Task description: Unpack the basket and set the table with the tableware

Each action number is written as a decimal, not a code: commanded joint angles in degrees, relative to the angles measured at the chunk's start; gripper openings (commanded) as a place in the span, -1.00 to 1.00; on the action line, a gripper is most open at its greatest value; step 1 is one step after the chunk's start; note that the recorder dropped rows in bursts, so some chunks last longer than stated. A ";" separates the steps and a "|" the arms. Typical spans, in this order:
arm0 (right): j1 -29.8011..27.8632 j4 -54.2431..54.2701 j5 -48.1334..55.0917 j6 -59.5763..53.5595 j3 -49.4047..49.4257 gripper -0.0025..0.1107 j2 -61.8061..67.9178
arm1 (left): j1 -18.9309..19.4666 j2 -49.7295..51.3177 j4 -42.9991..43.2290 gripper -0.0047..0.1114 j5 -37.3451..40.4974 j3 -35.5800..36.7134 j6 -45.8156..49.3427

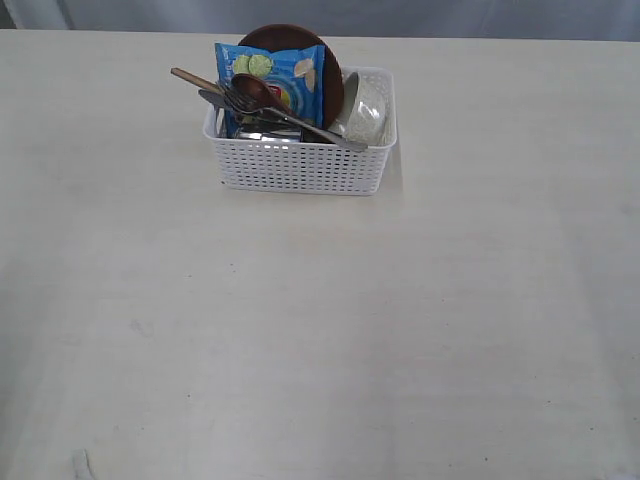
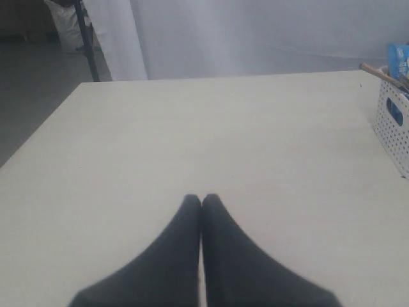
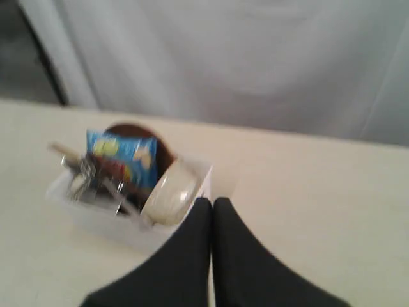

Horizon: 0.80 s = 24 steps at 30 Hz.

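Observation:
The white lattice basket stands at the far middle of the cream table. Inside it lean a round brown plate, a cream bowl, a dark wooden spoon, a silver fork and brown chopsticks. A steel cup barely shows under them. Neither gripper appears in the exterior view. My left gripper is shut and empty over bare table, with the basket far off at the frame's edge. My right gripper is shut and empty, high above the table with the basket ahead and below.
A blue chip bag stands in the basket in front of the plate. The table's left edge drops to a dark floor. A pale curtain hangs behind the table.

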 commanded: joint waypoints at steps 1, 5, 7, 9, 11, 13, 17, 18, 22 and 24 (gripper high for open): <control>8.44 1.41 12.46 -2.78 -5.48 -0.95 12.77 | -0.45 -0.11 -0.27 -0.92 -0.14 0.13 -0.13; 13.77 1.41 14.69 -2.78 -8.78 -0.95 20.07 | -0.45 -0.11 -0.27 -0.92 -0.14 0.13 -0.13; 15.04 1.41 12.78 -2.78 -9.80 -0.95 21.97 | -0.45 -0.11 -0.27 -0.92 -0.14 0.13 -0.13; 15.80 1.68 8.71 -2.61 -10.26 -0.95 23.03 | -0.45 -0.11 -0.27 -0.92 -0.14 0.13 -0.13; 15.80 1.68 4.76 -1.35 -10.26 -0.95 23.03 | -0.45 -0.11 -0.27 -0.92 -0.14 0.13 -0.13; 15.80 1.68 1.04 -1.03 -10.26 -0.95 23.03 | -0.45 -0.11 -0.27 -0.92 -0.14 0.13 -0.13; 15.80 0.00 -2.54 -5.22 -10.26 -0.95 23.03 | -0.45 -0.11 -0.27 -0.92 -0.14 0.13 -0.13; 15.80 -1.22 -2.80 -6.77 -10.26 -0.95 23.14 | -0.45 -0.11 -0.27 -0.92 -0.14 0.13 -0.13; 15.59 -3.11 -3.65 -6.92 -11.13 -0.95 26.15 | -0.45 -0.11 -0.27 -0.92 -0.14 0.13 -0.13; 15.59 -3.11 -2.14 -6.52 -13.52 -0.95 29.47 | -0.45 -0.11 -0.27 -0.92 -0.14 0.13 -0.13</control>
